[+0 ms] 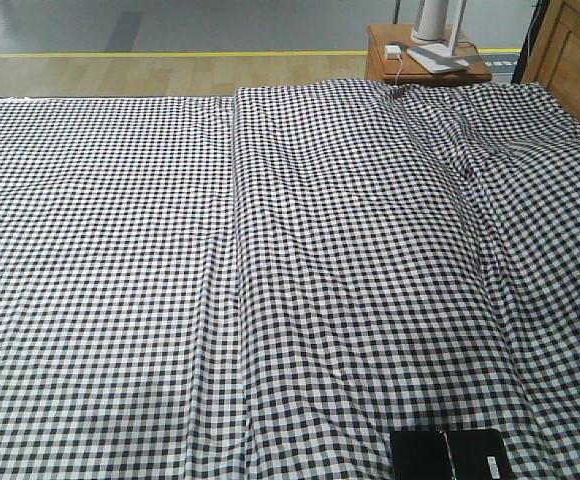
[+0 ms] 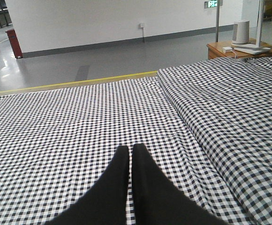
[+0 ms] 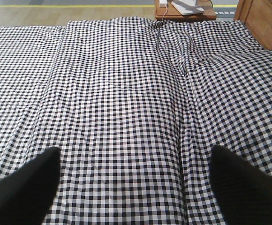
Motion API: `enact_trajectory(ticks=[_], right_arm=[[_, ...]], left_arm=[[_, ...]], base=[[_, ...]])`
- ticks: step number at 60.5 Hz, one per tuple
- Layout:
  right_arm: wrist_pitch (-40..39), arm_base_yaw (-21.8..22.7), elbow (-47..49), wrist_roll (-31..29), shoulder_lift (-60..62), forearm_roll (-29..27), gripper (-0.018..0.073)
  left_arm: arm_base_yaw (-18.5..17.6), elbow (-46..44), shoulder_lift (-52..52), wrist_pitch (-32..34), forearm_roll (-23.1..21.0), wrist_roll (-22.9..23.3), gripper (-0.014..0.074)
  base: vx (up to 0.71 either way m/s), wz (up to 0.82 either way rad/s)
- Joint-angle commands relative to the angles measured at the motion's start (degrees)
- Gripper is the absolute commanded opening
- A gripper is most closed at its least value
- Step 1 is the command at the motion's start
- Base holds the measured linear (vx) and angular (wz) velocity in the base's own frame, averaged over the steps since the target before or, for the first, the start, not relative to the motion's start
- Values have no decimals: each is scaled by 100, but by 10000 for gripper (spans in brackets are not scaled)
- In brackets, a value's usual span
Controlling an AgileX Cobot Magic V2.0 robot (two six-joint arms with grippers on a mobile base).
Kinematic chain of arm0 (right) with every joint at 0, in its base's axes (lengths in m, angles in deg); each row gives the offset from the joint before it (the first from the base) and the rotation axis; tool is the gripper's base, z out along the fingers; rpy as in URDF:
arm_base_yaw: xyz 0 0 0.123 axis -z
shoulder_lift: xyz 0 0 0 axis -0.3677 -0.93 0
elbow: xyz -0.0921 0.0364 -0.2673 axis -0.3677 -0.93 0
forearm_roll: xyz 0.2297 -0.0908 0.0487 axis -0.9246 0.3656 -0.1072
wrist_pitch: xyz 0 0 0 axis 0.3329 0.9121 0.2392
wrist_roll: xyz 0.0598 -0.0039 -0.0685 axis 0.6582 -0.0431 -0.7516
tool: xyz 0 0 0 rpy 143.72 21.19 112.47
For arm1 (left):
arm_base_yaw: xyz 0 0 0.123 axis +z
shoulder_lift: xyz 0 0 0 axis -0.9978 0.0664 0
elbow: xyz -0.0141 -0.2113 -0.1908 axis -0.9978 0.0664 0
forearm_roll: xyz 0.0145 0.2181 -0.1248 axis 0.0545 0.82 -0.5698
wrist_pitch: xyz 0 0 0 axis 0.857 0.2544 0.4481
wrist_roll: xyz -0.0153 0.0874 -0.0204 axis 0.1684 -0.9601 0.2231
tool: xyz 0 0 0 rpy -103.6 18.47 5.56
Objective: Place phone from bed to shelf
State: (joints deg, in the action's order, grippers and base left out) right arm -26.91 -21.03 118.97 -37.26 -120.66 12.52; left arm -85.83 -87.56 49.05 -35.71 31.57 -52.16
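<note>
Phone lies flat on the bed, low in my front view; my left gripper is pinched together, right gripper spread wide above the sheet.

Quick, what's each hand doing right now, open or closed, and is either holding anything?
Left hand: closed, holding nothing.
Right hand: wide open, holding nothing.
</note>
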Motion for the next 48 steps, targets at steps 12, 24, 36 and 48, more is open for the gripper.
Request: enact_trajectory(ticks=[12,24,36,48], right_arm=[[-459,21,163,101,-12,36,710],[-258,21,184,175,-12,36,692],[702,78,785,869,-18,333,685],[1867,607,1662,1268,-262,962,676]], left_arm=[[-34,-127,-64,416,-52,33,1],[-34,-127,-64,416,-52,33,1],[-34,-127,-64,416,-52,33,1],[-34,-127,-64,416,-52,33,1]], base=[[0,0],[0,0],[0,0],[0,0]])
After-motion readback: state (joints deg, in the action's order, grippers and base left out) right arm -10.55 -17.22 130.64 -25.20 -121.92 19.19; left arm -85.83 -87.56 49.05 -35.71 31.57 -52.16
